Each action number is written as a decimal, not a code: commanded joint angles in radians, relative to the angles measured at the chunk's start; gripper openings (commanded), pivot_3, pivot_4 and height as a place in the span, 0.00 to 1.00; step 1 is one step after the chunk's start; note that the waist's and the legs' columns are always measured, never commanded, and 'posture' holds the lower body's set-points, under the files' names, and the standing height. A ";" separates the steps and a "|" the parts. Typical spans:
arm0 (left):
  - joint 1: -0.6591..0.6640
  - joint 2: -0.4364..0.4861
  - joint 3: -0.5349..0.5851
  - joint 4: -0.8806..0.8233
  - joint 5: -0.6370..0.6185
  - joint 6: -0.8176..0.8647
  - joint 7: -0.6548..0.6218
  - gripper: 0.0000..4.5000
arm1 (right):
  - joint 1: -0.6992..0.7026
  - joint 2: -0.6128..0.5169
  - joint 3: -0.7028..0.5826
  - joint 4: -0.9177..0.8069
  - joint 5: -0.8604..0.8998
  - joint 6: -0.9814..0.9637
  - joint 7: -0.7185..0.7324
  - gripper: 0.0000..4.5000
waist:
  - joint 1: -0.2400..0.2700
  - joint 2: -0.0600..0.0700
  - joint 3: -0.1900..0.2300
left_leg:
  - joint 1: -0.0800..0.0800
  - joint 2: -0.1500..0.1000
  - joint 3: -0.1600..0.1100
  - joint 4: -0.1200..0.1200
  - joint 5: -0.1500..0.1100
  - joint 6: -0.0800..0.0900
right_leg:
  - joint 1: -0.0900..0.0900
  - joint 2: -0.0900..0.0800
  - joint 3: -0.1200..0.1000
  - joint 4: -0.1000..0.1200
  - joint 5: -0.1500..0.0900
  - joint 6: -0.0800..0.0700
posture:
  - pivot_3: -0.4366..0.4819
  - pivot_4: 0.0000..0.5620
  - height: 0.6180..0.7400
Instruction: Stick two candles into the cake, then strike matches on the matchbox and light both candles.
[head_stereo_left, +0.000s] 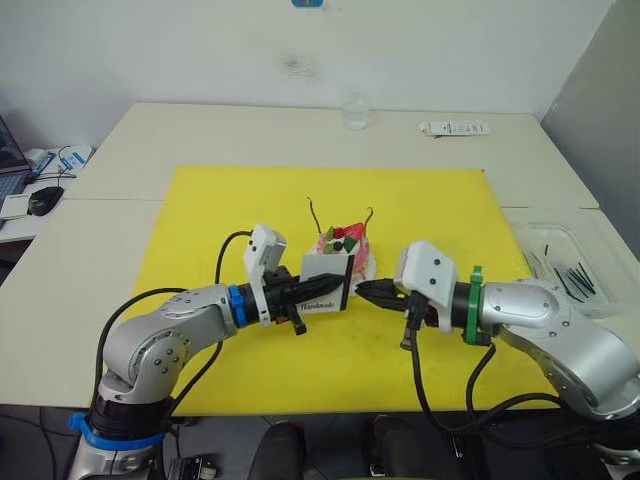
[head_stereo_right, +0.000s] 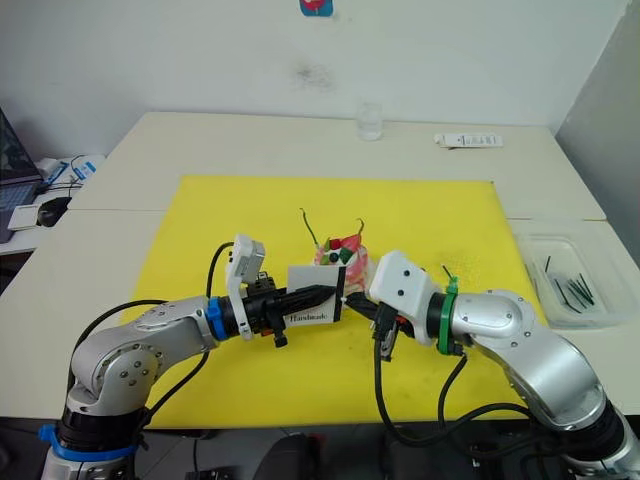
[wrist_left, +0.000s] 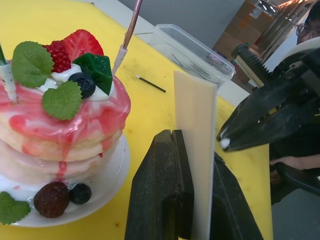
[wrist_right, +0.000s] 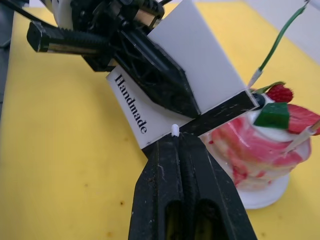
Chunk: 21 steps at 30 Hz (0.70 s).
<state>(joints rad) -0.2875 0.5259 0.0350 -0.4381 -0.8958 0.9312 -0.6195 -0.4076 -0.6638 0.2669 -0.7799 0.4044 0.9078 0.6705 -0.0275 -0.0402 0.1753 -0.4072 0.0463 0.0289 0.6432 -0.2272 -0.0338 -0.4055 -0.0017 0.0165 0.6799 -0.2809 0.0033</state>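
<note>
While left gripper (head_stereo_left: 322, 289) clamps matchbox (head_stereo_left: 326, 284) upright, right gripper (wrist_right: 176, 134) closed on match (wrist_right: 175, 130), white tip just off box's black strip. Cake (head_stereo_left: 347, 251) with both candles (head_stereo_left: 313, 214) stuck in, just behind matchbox.

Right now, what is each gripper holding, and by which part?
Left gripper clamps the flat white "Handmade" matchbox across its broad faces. Right gripper is shut on a short match with a white tip, held near that tip, by the box's black strip.
</note>
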 joint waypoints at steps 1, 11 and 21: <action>-0.001 -0.001 0.005 -0.023 -0.007 -0.013 -0.008 0.00 | -0.013 -0.017 0.026 -0.015 -0.026 -0.015 -0.004 0.02 | 0.000 0.000 0.000 | 0.000 0.000 0.000 0.000 0.000 0.000 | 0.000 0.000 0.000 0.000 0.000 0.000 | 0.48 0.27 1.00; 0.013 0.006 0.006 -0.037 -0.022 -0.003 -0.015 0.00 | -0.023 0.011 0.056 0.032 -0.077 -0.040 -0.028 0.02 | 0.000 0.000 0.000 | 0.000 0.000 0.000 0.000 0.000 0.000 | 0.000 0.000 0.000 0.000 0.000 0.000 | 0.48 0.27 1.00; 0.004 -0.005 -0.003 -0.038 -0.031 0.004 -0.010 0.00 | -0.048 0.048 0.108 0.102 -0.142 -0.066 -0.036 0.02 | -0.001 0.000 0.000 | 0.000 0.000 0.000 0.000 0.000 0.000 | 0.000 0.000 0.000 0.000 0.000 0.000 | 0.48 0.27 1.00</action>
<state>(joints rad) -0.2695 0.5264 0.0351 -0.4385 -0.9012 0.9360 -0.6191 -0.4362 -0.6226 0.3732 -0.6727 0.2831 0.8590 0.6468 -0.0281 -0.0402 0.1753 -0.4071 0.0465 0.0288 0.6437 -0.2272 -0.0338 -0.4056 -0.0017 0.0164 0.6804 -0.2809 0.0033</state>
